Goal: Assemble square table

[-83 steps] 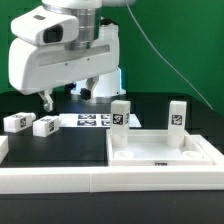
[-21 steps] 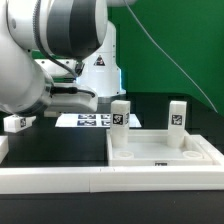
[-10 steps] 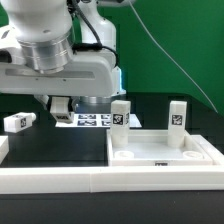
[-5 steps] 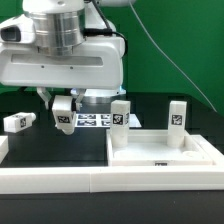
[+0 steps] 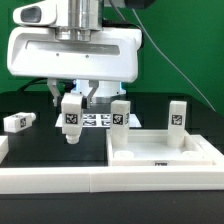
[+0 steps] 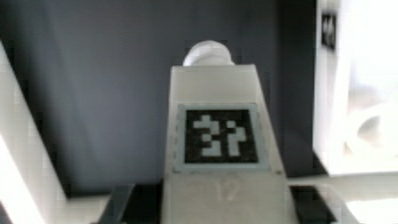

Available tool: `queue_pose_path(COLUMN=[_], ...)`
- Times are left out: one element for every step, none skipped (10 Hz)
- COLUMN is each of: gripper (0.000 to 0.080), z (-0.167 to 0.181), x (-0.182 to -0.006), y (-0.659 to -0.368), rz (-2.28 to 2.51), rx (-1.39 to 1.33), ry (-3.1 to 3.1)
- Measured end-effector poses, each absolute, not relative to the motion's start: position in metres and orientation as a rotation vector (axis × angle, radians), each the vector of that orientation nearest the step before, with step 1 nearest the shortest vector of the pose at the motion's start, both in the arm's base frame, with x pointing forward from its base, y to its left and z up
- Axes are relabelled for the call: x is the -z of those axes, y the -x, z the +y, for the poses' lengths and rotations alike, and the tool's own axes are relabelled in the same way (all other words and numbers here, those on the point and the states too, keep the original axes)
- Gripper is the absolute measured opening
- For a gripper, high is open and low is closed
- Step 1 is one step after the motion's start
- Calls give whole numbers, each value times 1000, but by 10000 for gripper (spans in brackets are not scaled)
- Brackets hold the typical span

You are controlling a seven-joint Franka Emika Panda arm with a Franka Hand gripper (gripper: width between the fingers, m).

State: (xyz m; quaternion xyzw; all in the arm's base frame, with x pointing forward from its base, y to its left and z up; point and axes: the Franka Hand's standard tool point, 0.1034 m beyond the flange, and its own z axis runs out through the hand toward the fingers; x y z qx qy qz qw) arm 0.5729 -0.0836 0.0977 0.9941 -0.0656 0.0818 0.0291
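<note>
The white square tabletop lies at the exterior view's right front, with two tagged white legs standing upright on its far corners. My gripper is shut on a third white tagged leg and holds it upright above the black surface, to the exterior view's left of the tabletop. In the wrist view the held leg fills the middle, tag facing the camera, between the dark fingers. A fourth leg lies on its side at the exterior view's far left.
The marker board lies flat behind the held leg. A long white rail borders the front of the black surface. The green wall stands behind the arm's base.
The arm took one of the two lying legs from the left, lifted it, and has carried it rightward toward the tabletop, now hanging upright. One leg stays on the left.
</note>
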Motion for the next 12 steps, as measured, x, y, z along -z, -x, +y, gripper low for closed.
queue_pose_path(gripper=[290,290,290,290,290,290,290,290,290,290,290,290], z=[-84,-80,-67,-55,-41,-26,-19,-20,-20,-20,-19,-7], x=[-96,-97,-98,-102,-107,-113,-115,-114,-113,-113,-113,-115], y=[-571,-572,-574,-579,-585,-592,-595,-594,-594,-594,-594,-595], rz=[-203,-226,-251,-250,-277,-286,-280,-278,-278,-277,-275,-273], rx=[-245,-247,-255,-265,-256,-254,-252,-248,-247,-246,-246,-251], ry=[-3067,-3069,-3075,-3080,-3088,-3095,-3099,-3099,-3099,-3099,-3100,-3103])
